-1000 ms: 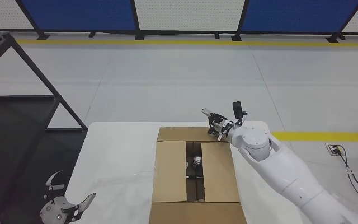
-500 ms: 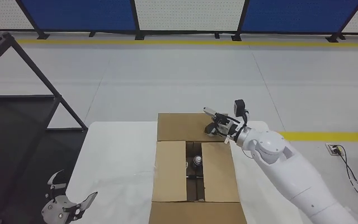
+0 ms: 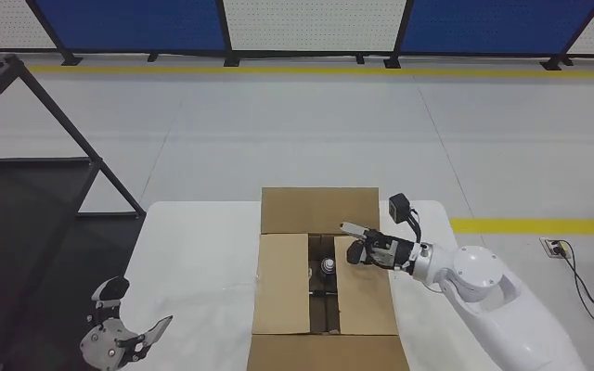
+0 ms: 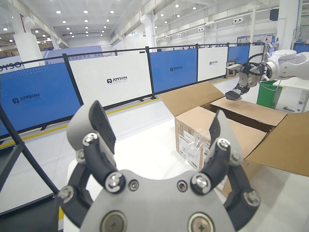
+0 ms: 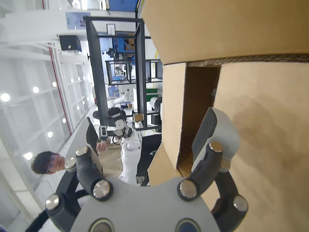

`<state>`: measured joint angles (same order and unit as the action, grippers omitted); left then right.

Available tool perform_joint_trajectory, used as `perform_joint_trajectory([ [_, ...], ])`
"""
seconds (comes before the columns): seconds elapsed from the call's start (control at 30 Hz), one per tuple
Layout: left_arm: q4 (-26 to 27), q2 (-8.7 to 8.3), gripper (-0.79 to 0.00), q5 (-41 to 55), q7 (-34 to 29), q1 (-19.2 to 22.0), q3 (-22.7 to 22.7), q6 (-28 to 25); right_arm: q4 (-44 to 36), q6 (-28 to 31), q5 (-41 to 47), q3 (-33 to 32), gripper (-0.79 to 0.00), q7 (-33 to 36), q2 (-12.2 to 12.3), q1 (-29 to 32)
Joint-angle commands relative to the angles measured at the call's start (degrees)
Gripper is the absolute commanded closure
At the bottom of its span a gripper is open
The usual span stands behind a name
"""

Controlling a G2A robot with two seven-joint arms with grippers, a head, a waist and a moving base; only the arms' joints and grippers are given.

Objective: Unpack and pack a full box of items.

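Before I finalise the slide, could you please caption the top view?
Open right gripper above the cardboard box's inner flap; open left gripper at the table's edge.

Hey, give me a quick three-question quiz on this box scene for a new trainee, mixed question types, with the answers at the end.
1. True or false: the left gripper is away from the box.
2. The right gripper hangs over: A a side flap by the middle gap; B bare table; C the floor.
3. Fill in: both grippers are ___.
Key: 1 true; 2 A; 3 open.
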<state>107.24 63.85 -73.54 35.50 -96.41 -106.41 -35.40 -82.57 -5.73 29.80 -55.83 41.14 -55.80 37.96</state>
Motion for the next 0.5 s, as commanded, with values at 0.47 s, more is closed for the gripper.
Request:
perform_joint_trajectory([
  [0.47, -1.7, 0.0, -0.785, 0.1, 0.9, -0.7, -1.9, 1.1, -5.3, -1.6, -7.0, 4.3, -0.785, 1.7, -1.1, -0.7],
])
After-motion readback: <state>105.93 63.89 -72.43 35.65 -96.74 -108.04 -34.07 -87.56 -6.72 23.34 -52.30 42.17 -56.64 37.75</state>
